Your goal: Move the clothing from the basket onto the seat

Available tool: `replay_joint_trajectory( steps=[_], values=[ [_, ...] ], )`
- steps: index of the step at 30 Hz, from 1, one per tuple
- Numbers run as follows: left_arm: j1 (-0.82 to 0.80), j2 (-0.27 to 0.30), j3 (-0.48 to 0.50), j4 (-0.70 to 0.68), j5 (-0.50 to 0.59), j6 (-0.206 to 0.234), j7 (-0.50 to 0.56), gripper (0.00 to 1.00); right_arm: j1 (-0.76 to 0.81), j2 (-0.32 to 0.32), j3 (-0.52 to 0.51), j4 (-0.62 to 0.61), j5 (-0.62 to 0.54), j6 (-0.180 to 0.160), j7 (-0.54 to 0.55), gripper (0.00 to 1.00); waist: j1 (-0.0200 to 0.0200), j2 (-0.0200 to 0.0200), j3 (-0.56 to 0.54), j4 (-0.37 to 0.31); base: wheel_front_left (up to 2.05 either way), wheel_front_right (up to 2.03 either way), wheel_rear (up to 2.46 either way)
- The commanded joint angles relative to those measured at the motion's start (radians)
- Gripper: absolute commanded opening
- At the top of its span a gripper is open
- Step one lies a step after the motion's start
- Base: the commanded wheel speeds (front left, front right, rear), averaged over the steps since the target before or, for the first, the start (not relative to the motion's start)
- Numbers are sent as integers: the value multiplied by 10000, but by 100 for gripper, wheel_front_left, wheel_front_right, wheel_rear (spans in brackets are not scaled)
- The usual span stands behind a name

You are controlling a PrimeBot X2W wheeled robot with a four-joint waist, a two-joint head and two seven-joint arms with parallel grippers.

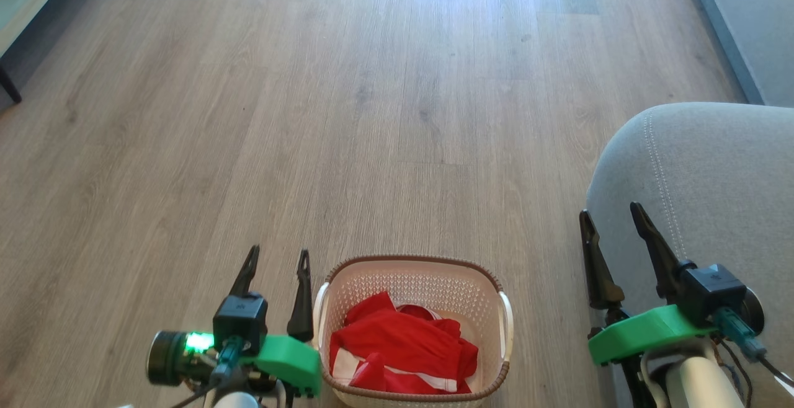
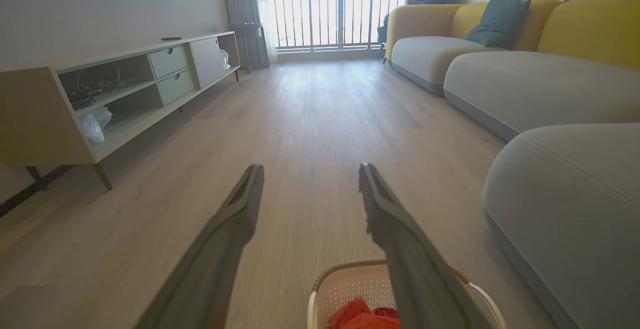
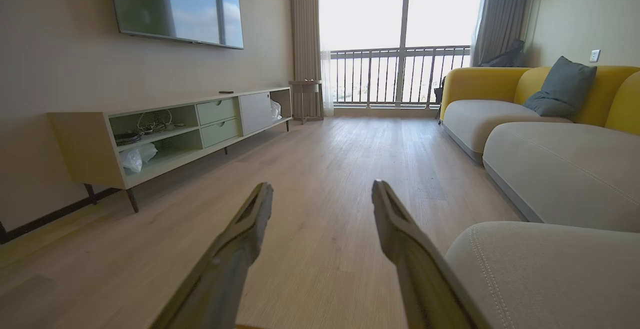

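clothing point(image 1: 403, 349): bright red soft fabric w/ white bands, lying crumpled in a loose heap. Folds are bunching up toward the back and a white strip is showing along the front edge. Can't read any lettering from here.
where it's sitting: inside the basket point(image 1: 412, 265), filling most of the bottom and not hanging over the rim.
basket: cream plastic w/ perforated walls, a brown braided-look rim and a white handle on each side. It's sitting on the floor point(image 1: 372, 116) at the bottom of the head view, btwn the two arms.
left gripper point(image 1: 279, 250): hovering just beside the basket's left handle, fingers standing apart and holding nothing, pointing fwd over the floor.
right gripper point(image 1: 608, 209): hanging by the seat's rounded front corner, fingers also spread w/ nothing btwn them.
seat point(image 1: 713, 172): big grey sofa w/ a pale stitching line, sitting right of the basket w/ a strip of floor btwn them.
bg: low cabinet point(image 3: 175, 134) running along the wall under a TV point(image 3: 177, 4), dark cushion point(image 3: 562, 86) leaning on the yellow sofa back, balcony railing point(image 3: 400, 74) glowing w/ daylight.
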Motion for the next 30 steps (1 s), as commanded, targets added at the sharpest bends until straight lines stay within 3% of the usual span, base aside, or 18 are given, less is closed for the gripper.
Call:
replay_joint_trajectory(
  steps=[1, 11, 30],
  values=[
    [-373, -63, 401, -281, 15, -24, -126, 100, -259, -135, 208, -301, -37, 4, -105, 100, 0, 0, 1, -6, 0, 0, 0],
    [-357, -68, 543, 141, -755, 12, -126, 100, -285, -135, 295, 320, -55, 4, -105, 100, 0, 0, -38, 40, 0, 0, 0],
    [-308, -69, 901, 126, -1049, 339, -126, 100, -288, -135, 318, 767, 15, 4, -105, 100, 0, 0, -6, 69, 0, 0, 0]
  ],
)
